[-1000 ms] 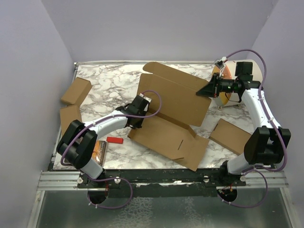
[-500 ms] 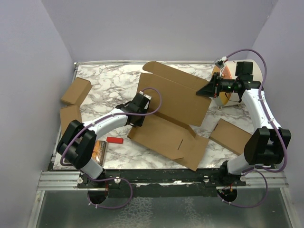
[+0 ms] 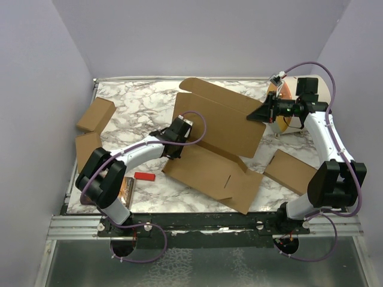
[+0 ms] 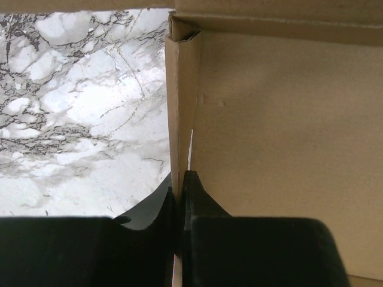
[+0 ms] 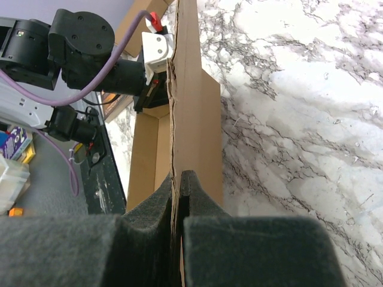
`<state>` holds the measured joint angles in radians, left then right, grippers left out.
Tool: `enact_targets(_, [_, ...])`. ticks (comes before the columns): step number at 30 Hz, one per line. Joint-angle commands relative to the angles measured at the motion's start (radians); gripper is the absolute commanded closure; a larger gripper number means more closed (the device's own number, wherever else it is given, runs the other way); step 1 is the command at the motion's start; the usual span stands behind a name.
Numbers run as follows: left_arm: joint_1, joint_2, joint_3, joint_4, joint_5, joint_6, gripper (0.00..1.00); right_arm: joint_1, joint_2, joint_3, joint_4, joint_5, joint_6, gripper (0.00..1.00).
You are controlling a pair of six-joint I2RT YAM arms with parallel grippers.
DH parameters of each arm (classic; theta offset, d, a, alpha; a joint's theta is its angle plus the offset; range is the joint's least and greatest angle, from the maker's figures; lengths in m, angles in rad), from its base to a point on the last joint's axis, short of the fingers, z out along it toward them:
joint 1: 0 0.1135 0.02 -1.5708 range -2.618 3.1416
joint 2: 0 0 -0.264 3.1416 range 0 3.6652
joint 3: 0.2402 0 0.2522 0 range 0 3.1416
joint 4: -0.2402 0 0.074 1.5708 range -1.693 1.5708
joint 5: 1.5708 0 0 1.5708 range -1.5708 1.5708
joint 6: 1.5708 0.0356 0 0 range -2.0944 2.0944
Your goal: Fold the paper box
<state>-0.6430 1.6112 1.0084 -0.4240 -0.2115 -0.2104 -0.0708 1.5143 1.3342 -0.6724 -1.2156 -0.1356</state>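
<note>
On the marble table (image 3: 136, 103), the paper box (image 3: 209, 170) is lying open, the left gripper (image 4: 179, 182) pinching its side flap (image 4: 182, 107) and the right gripper (image 5: 178, 182) pinching its raised lid (image 3: 222, 119).

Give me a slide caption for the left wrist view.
Left fingers shut on the edge of a paper box flap, marble table beyond.

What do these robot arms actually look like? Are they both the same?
Yes, twins. The left arm and right arm have white tubular links, chunky black joints and a looping purple cable. The left gripper and right gripper each end in two black, wedge-shaped fingers.
</note>
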Motion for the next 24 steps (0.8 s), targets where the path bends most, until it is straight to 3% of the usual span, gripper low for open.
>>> enact_targets(1, [0.002,0.046,-0.028,-0.008,-0.073,0.012,1.00,-0.001,-0.026,0.006,0.028,-0.004,0.005,0.99])
enact_targets(5, [0.002,0.028,-0.034,0.002,-0.064,0.009,0.99,-0.001,-0.021,0.008,0.027,-0.004,0.004,0.99])
enact_targets(11, [0.002,-0.032,-0.006,0.011,-0.025,-0.015,0.77,-0.001,-0.022,0.012,0.027,-0.003,0.003,0.99])
enact_targets(24, [0.003,-0.097,0.014,-0.020,-0.027,-0.027,0.57,-0.001,-0.021,0.019,0.019,-0.001,-0.012,0.99])
